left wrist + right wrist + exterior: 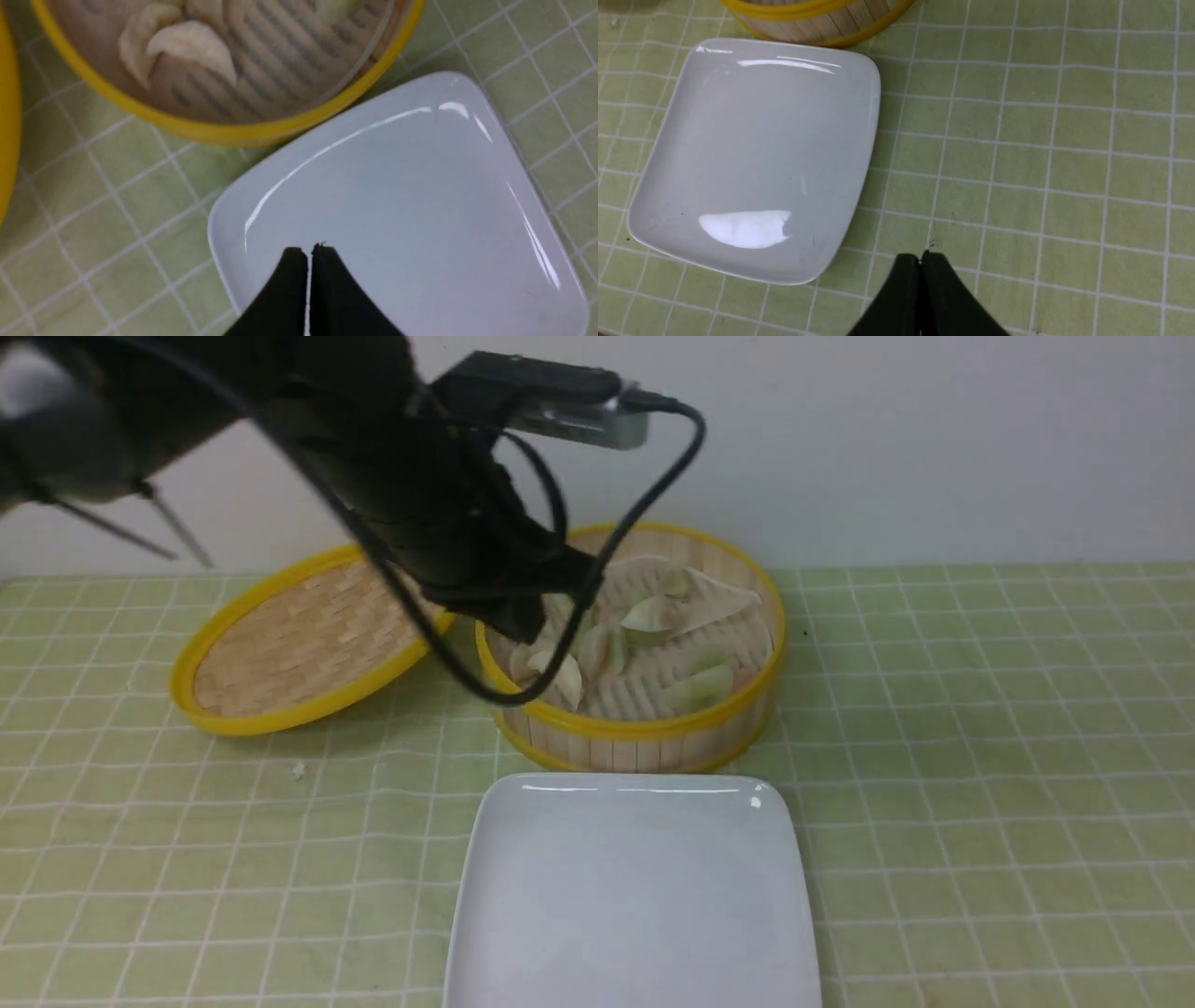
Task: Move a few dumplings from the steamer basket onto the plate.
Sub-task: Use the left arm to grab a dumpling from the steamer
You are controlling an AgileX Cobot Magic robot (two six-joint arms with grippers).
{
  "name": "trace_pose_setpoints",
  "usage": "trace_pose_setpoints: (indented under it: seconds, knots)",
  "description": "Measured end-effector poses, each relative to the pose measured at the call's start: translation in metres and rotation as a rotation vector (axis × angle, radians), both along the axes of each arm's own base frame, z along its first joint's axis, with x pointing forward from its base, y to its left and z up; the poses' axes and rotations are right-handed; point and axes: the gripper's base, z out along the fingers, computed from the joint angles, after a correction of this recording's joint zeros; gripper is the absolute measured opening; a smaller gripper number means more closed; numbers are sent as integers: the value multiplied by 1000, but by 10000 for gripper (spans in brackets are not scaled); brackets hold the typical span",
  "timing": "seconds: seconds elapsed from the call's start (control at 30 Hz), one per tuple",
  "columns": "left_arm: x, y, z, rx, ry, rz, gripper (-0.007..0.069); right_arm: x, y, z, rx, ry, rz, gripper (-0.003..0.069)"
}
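Observation:
The steamer basket [644, 728] stands mid-table with several dumplings [560, 677] inside, some beige and some pale green [700, 686]. The white plate [635, 896] lies bare just in front of it. My left arm reaches in from the upper left, and its gripper [525, 623] hangs over the basket's left rim. In the left wrist view this gripper [308, 249] is shut and holds nothing, with the plate [397, 186] behind its tips and a beige dumpling [187, 44] in the basket [224, 133]. The right gripper [920, 255] is shut and holds nothing. It hovers over cloth beside the plate [752, 154].
The flat woven lid [299, 644] with a yellow rim leans on the table left of the basket. A green checked cloth [980, 756] covers the table. A white wall stands close behind the basket. The left arm's cable loops over the basket's near-left rim.

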Motion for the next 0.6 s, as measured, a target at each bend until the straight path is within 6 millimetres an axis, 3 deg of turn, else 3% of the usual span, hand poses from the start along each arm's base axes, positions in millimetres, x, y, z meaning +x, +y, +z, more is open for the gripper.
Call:
trace_pose_setpoints:
  seconds: [0.2,0.43,0.53,0.6]
  knots:
    - [53,-24,-41,47,49,18,-6,-1,0,0,-3,4,4,-15]
    - [88,-33,-78,129,54,55,0,-2,-1,0,-1,8,-10,-15]
    - [97,-33,-96,181,47,61,48,-2,-1,0,-6,9,-12,-15]
    - [104,-34,-109,193,34,83,130,-2,-1,0,-6,9,-12,-15]
